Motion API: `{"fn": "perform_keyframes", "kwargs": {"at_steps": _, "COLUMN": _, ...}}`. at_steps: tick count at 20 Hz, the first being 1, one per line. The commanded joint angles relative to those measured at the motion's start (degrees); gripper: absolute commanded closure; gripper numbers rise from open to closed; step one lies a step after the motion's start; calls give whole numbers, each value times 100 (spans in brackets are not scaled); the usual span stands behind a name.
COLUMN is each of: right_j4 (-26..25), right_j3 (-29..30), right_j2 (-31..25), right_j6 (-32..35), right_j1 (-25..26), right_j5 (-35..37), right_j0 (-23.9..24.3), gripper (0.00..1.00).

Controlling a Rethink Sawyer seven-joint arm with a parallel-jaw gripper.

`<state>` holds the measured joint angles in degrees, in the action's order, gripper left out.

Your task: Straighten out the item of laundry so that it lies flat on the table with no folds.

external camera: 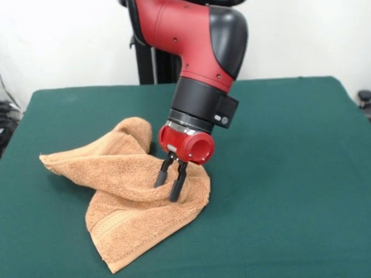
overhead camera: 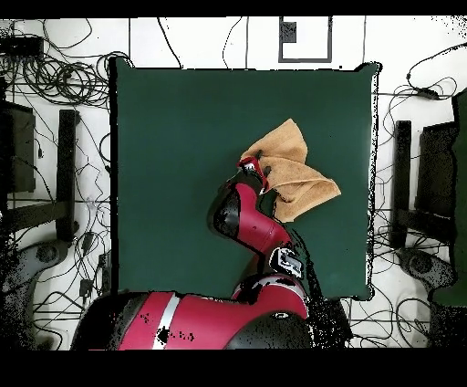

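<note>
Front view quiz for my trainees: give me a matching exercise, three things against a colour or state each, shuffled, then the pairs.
Things:
1. towel
2. table
3. gripper

States:
A. covered in dark green cloth
B. black fingers slightly apart, tips down at the towel
C. orange-tan, crumpled with folds, not flat

Pairs: 1-C, 2-A, 3-B

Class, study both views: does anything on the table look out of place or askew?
Yes. The towel is not flat: it lies crumpled on the green table, folded over itself with a raised hump and corners pointing different ways. The gripper is down at a fold, its fingers slightly apart.
</note>
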<state>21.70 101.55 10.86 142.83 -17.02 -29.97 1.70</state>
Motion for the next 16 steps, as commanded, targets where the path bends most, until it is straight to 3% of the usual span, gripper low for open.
{"fn": "perform_keyframes", "kwargs": {"at_steps": 1, "right_j4": 487, "right_j3": 275, "right_j2": -946, "right_j6": 1308, "right_j1": 286, "right_j5": 359, "right_j0": -463, "gripper": 0}}
{"fn": "perform_keyframes", "kwargs": {"at_steps": 16, "right_j4": 1297, "right_j3": 269, "right_j2": -963, "right_j6": 1269, "right_j1": 373, "right_j5": 479, "right_j0": -892, "gripper": 0}}
